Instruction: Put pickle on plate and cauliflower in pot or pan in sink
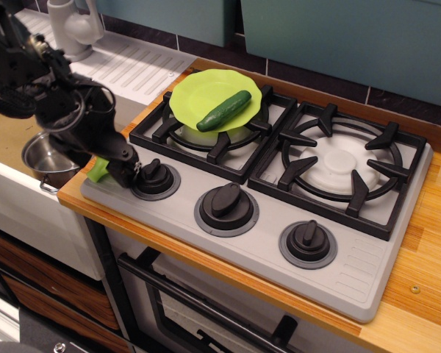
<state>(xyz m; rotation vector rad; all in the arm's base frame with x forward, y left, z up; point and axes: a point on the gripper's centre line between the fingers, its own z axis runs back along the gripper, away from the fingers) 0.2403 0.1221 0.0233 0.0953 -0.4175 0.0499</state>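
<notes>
The dark green pickle (224, 110) lies on the lime-green plate (195, 90), which rests on the left burner grate. My gripper (117, 172) is down at the stove's front left corner, over the light green cauliflower (97, 170). Only a small piece of the floret shows at the gripper's left side. The fingers are still open and have not closed on it. The steel pot (45, 156) stands in the sink (6, 131) just left of the counter edge, partly hidden behind the arm.
Three black knobs (226, 201) line the stove's front. The second burner grate (343, 168) is at the right. A ribbed white drainboard (136, 65) and grey tap (70, 26) lie behind the sink. The wooden counter edge (73, 202) runs between stove and sink.
</notes>
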